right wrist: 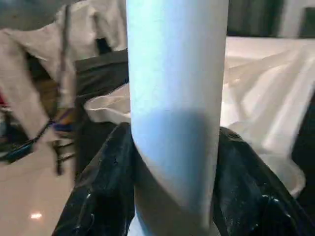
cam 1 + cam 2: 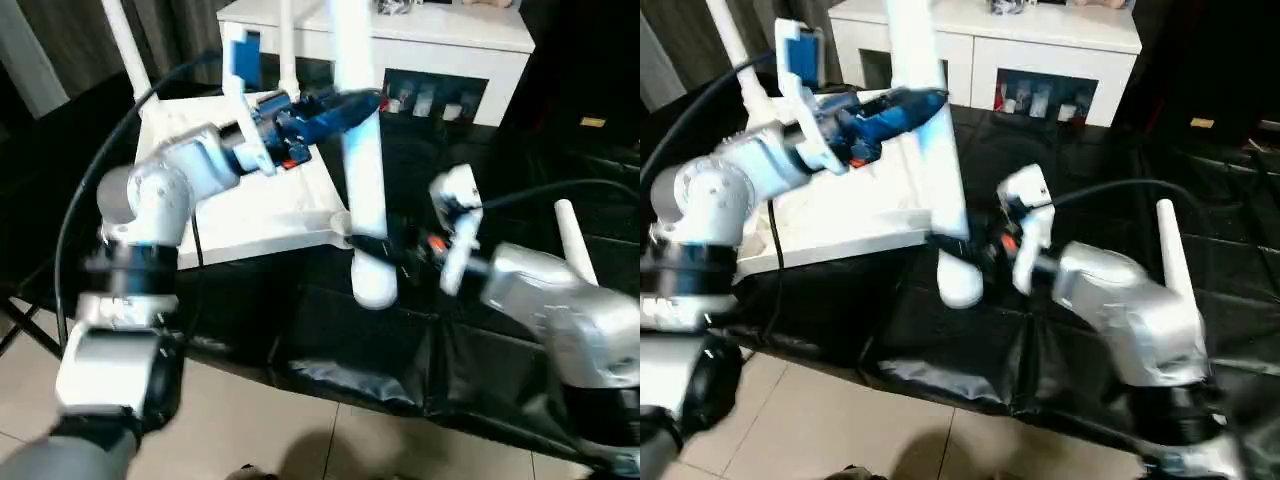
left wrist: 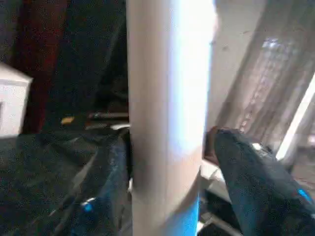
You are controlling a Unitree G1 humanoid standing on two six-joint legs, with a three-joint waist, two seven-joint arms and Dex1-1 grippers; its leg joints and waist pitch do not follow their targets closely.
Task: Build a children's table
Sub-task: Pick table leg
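A long tapered white plastic tube leg (image 2: 362,170) stands nearly upright, its long axis vertical with a slight lean, its rounded closed end (image 2: 375,285) pointing down just past the near corner of the white square plastic tabletop (image 2: 262,215). The tabletop lies flat on the black-covered work surface (image 2: 480,330), underside up.

The left tool (image 2: 352,103) reaches across the tabletop and meets the leg high on its shaft; in the left wrist view its dark fingers (image 3: 248,179) sit on either side of the tube, close against it, though whether they press it cannot be told. The right tool (image 2: 385,247) comes in from the other side, low on the leg, and in the right wrist view its black fingers (image 1: 106,187) clasp the tube from both flanks.

Other white legs (image 2: 127,45) rise upright from the tabletop's far corners, and one more (image 2: 573,238) lies beyond the right forearm. A white cabinet (image 2: 440,45) sits behind the surface.
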